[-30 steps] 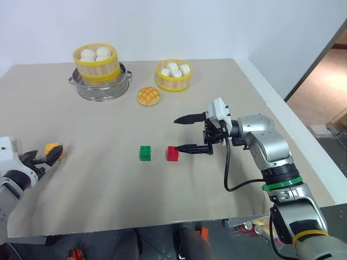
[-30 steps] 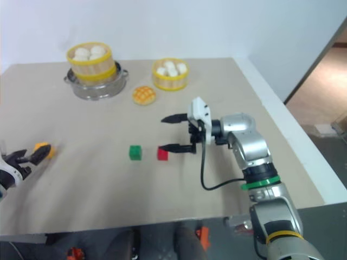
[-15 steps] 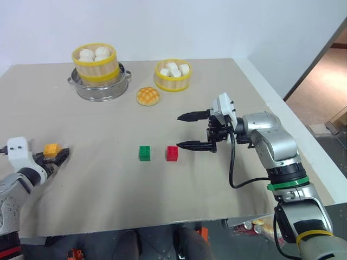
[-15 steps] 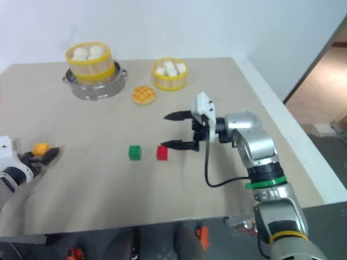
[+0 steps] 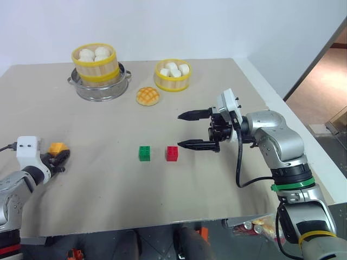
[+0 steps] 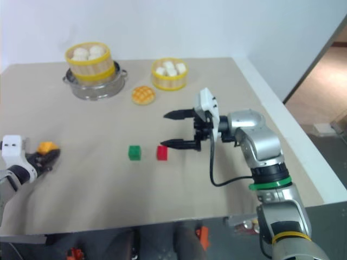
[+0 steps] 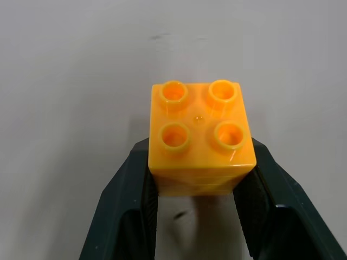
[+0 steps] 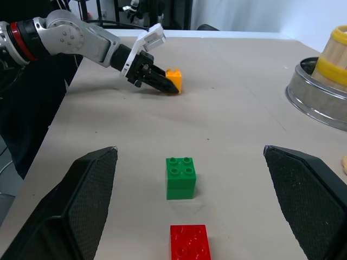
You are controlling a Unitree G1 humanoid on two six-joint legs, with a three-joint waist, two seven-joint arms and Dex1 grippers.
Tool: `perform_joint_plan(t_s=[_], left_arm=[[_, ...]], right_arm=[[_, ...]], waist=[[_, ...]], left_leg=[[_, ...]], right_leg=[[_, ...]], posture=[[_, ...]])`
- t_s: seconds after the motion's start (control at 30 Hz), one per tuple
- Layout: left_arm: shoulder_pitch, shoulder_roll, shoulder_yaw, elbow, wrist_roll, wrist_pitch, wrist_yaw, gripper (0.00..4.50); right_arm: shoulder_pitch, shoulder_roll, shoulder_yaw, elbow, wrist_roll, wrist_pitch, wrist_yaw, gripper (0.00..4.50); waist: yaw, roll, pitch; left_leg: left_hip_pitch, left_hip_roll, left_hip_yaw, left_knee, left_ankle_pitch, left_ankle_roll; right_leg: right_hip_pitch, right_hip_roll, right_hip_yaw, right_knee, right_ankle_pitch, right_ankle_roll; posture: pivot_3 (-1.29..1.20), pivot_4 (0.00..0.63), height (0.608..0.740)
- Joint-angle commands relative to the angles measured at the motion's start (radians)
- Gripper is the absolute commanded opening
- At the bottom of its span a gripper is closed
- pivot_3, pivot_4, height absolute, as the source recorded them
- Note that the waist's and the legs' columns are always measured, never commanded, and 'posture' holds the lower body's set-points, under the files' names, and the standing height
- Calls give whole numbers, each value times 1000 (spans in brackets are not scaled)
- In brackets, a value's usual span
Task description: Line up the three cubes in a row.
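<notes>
Now, from the left eye view, the table (image 5: 108, 189) carries the green cube (image 5: 145, 153) and the red cube (image 5: 172, 153) side by side near its middle, a small gap between them, the red one at three o'clock of the green. The orange-yellow cube (image 5: 57, 148) sits far off at nine o'clock of the green one, near the table's left edge, pinched between the black fingers of the left gripper (image 5: 58, 157). The right gripper (image 5: 185, 130) hangs at three o'clock of the red cube, its two fingers wide apart and empty, the lower fingertip just beside the red cube but not touching it. At twelve o'clock of the cubes lie a golden bun (image 5: 148, 96), a small steamer basket (image 5: 173, 76) of white buns, and a second basket (image 5: 96, 63) resting on a metal pot (image 5: 101, 88).

From the left wrist view, the orange-yellow cube is upright with four studs showing, and the fingers (image 7: 127, 200) press against its two opposite sides.

From the right wrist view, the right gripper's fingers (image 8: 81, 206) stand far apart with nothing between them; beyond them sit the red cube, the green cube and, farther off, the left gripper clamped on the orange-yellow cube, which rests on the table.
</notes>
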Motion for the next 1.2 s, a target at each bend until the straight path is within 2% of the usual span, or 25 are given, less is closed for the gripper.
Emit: perform_joint_plan(t_s=[0.03,0.13,0.2,0.3,0.57,1.2], left_arm=[[-23,62,-95,-131,-40,-158,-282,1333],[-48,117,-195,-102,-9,-257,-471,1333],[-74,133,-231,-55,7,-306,-537,1333],[-190,156,-337,93,61,-385,-689,1333],[-376,138,-472,389,153,-573,-944,1333],[-476,94,-508,596,265,-733,-1006,1333]], right_arm=[[3,-20,-28,-47,21,1,5,4500],[3,-25,-25,-43,15,-8,7,4500],[3,-26,-21,-41,10,-13,8,4500],[-3,-25,-17,-40,5,-16,0,4500],[22,-64,-22,-81,0,0,-8,4500],[60,-109,-30,-122,4,17,-32,4500]], waist=[[2,0,0],[3,0,0],[3,0,0],[0,0,0],[1,0,0],[2,0,0]], left_leg=[[-1,0,0,0,0,0],[-2,0,0,0,0,0],[-1,0,1,0,0,0],[-1,0,1,0,0,0],[-3,0,1,0,0,1],[-5,0,-1,2,0,1]], right_leg=[[-1,0,0,0,0,0],[-1,-1,0,0,-1,-2],[-1,0,0,0,-2,-2],[-1,1,0,0,-1,-1],[-3,1,0,1,-2,0],[-3,1,-1,1,-1,1]], posture=[[0,150,740],[0,150,740],[0,150,740],[0,150,740],[0,150,740],[0,150,740]])
